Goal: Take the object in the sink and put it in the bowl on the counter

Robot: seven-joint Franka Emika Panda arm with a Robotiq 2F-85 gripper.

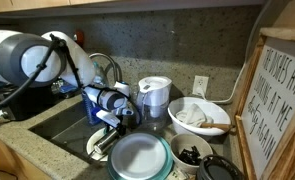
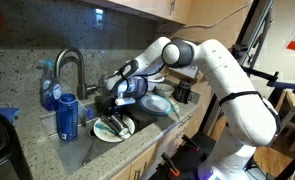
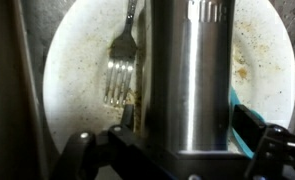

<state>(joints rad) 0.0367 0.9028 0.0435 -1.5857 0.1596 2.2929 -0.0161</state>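
Black gripper (image 3: 182, 155) parts fill the bottom of the wrist view. At left, a steel fork (image 3: 120, 70) lies on a dirty white plate (image 3: 67, 90). In the middle lies the tall silver metal tumbler (image 3: 187, 70), with one jaw on each side. They are open and do not press it. It is over the dark sink (image 1: 67, 125), so the carry to the wide teal-rimmed bowl (image 1: 139, 155) on the speckled granite counter (image 1: 37, 155) is not yet done.

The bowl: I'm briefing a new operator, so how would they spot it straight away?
Start at the dark sink with the chrome faucet; dishes crowd the counter beside it. The bowl is the wide, shallow, plate-like one at the sink's edge. Only it has a teal rim; its neighbours are a white bowl and a small bowl of dark things.
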